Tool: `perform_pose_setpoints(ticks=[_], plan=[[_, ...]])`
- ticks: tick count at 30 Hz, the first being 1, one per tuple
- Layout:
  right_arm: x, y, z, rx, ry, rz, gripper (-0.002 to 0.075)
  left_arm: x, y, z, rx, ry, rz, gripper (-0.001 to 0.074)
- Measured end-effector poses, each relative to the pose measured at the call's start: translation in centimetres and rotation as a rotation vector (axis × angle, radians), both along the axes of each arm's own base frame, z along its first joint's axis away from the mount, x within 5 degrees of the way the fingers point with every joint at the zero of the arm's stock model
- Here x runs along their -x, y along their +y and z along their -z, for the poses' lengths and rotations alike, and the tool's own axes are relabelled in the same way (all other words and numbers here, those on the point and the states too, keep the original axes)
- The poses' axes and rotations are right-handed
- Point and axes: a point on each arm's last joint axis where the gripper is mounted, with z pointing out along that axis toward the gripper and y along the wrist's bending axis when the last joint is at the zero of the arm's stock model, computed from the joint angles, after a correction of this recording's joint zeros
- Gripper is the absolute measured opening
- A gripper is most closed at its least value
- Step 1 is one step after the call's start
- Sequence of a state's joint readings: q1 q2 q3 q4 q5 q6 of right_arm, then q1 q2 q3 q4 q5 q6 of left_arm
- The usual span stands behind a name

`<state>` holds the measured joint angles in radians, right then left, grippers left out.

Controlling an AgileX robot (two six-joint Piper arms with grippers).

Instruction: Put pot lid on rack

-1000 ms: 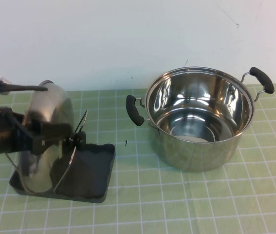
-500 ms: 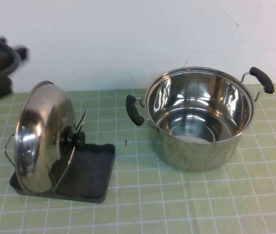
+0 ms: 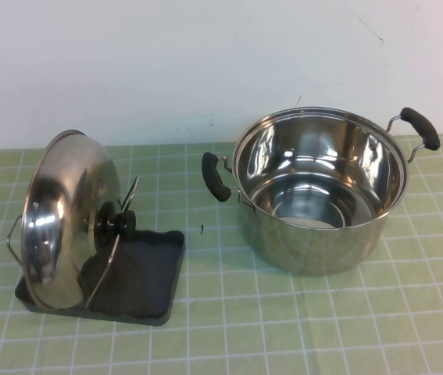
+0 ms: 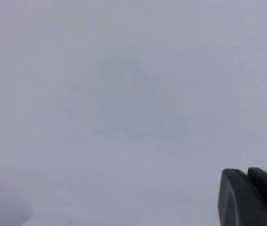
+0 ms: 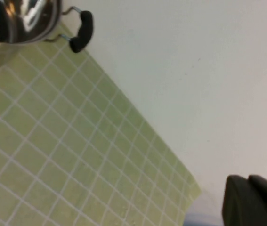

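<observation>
The pot lid (image 3: 65, 219) stands on its edge in the rack (image 3: 147, 273), leaning against the wire loops (image 3: 127, 205), with its black knob (image 3: 117, 225) facing the pot. Neither gripper shows in the high view. My left gripper (image 4: 246, 172) shows only in the left wrist view, fingers together and empty, in front of a blank pale surface, away from the lid. My right gripper (image 5: 247, 179) shows only in the right wrist view, fingers together and empty, over the far edge of the mat, apart from the pot.
A deep steel pot (image 3: 320, 187) with two black handles (image 3: 216, 176) stands on the green checked mat (image 3: 284, 328) to the right of the rack. It also shows in the right wrist view (image 5: 20, 21). A white wall runs behind.
My left arm, which was at the lid's knob a second ago, has let go and drawn back up and left out of the high view. The lid stays in the rack.
</observation>
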<state>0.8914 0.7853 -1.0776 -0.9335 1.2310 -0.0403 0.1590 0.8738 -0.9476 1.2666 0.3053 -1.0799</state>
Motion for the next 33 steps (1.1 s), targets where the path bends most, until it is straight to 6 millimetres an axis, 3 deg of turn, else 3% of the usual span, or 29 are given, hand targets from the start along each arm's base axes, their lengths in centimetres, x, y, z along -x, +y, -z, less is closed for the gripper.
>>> perform_pose_setpoints(ticks=[3,6,9,12,16,18,23,28,33], plan=[[0.8,-0.2,0.3,-0.058,0.059,-0.041,-0.0001,0.6,1.6,2.0,0.05,0.286,-0.211,0.0002],[1.8,-0.4,0.5,-0.13,0.108,-0.085,-0.0001,1.2,1.3,3.8,0.28,0.496,-0.234,0.0001],[3.4,-0.7,0.8,-0.227,0.18,-0.178,-0.0001,1.6,-1.1,5.1,0.433,0.682,-0.021,0.0],[5.6,-1.6,0.9,-0.347,0.195,-0.297,-0.0001,2.5,-4.4,5.2,0.449,0.793,0.362,-0.0001],[7.9,-3.4,1.9,-0.469,0.107,-0.404,-0.0001,4.8,-7.4,3.7,0.375,0.682,0.7,-0.0001],[8.4,-3.9,3.6,-0.478,0.082,-0.423,-0.0001,6.2,-8.2,3.6,0.343,0.602,0.787,-0.0001],[8.6,-3.5,9.4,-0.504,0.031,-0.499,-0.0001,9.6,-9.2,6.3,0.208,0.464,0.854,-0.0001],[7.9,-1.6,14.1,-0.535,-0.034,-0.598,-0.0001,11.2,-9.6,9.5,0.106,0.243,0.879,-0.0001],[7.5,-0.8,16.5,-0.537,-0.009,-0.607,-0.0001,11.5,-10.1,12.3,0.133,0.136,0.94,-0.0001]])
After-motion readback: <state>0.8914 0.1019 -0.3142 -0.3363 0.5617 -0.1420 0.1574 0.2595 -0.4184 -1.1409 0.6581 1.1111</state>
